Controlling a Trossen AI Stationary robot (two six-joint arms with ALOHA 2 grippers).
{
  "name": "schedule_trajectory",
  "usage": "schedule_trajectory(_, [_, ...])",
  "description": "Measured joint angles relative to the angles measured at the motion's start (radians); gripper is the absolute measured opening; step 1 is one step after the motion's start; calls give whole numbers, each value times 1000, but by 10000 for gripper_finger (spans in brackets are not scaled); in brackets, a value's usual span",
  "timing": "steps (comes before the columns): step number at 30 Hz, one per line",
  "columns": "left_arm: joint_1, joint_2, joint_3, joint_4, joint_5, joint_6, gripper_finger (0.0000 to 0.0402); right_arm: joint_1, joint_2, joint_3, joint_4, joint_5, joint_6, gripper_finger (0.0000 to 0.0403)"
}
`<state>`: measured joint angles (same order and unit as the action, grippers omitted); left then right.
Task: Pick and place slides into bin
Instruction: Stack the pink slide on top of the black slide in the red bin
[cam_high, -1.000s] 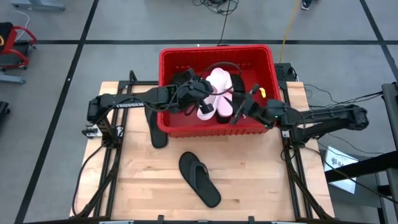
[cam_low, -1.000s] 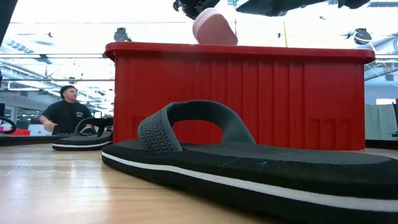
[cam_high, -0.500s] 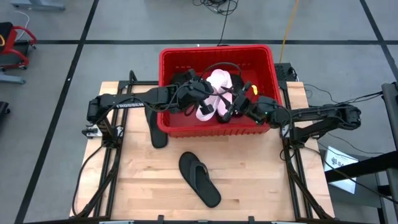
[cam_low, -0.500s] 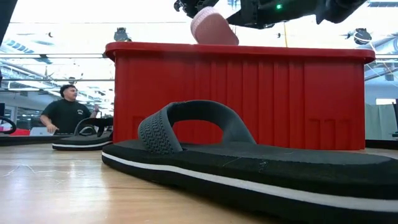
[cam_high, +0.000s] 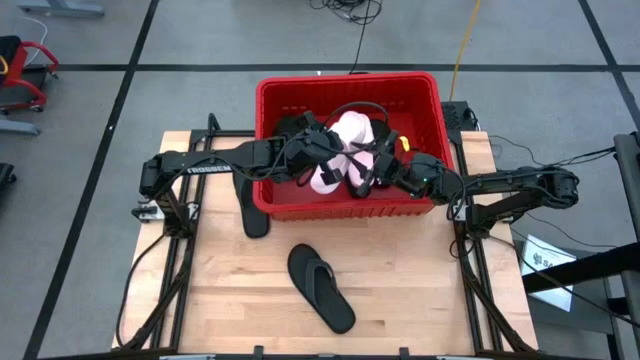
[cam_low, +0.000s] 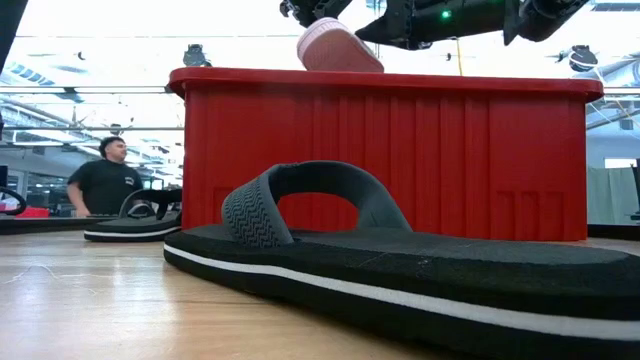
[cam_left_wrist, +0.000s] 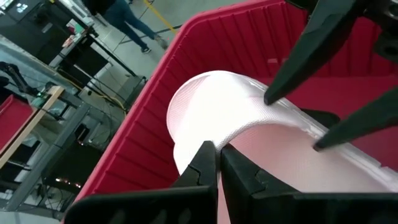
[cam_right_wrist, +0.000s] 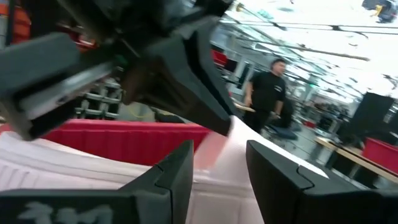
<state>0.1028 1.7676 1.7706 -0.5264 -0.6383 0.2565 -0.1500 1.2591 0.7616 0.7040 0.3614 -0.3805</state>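
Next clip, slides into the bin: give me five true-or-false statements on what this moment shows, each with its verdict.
1. The left hand is shut on a pale pink slide above the red bin. True.
2. The right hand is parked off the table. False: it is open, over the bin, its fingers either side of the pink slide's far end.
3. Every slide is already in the bin. False: a black thong slide lies on the table in front of the bin.
4. Another black slide lies by the bin's left front corner. True.
5. The bin lies tipped on its side. False: it stands upright.
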Motion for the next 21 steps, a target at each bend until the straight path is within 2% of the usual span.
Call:
schedule_trajectory(2, [0, 0, 0, -2, 1, 1, 0, -1, 0, 0, -1, -20, -2, 141])
schedule_trajectory(6, [1, 0, 0, -1, 9, 2, 0, -9, 0, 0, -2, 38, -3, 141])
schedule_trajectory(11, [-1, 0, 0, -2, 9, 30, 0, -15, 0, 0, -4, 56, -6, 141])
schedule_trajectory(16, [-5, 0, 0, -1, 64, 115, 0, -14, 0, 0, -5, 95, -44, 141])
schedule_trajectory(21, [-9, 0, 0, -1, 82, 132, 0, -14, 0, 0, -5, 137, -90, 141])
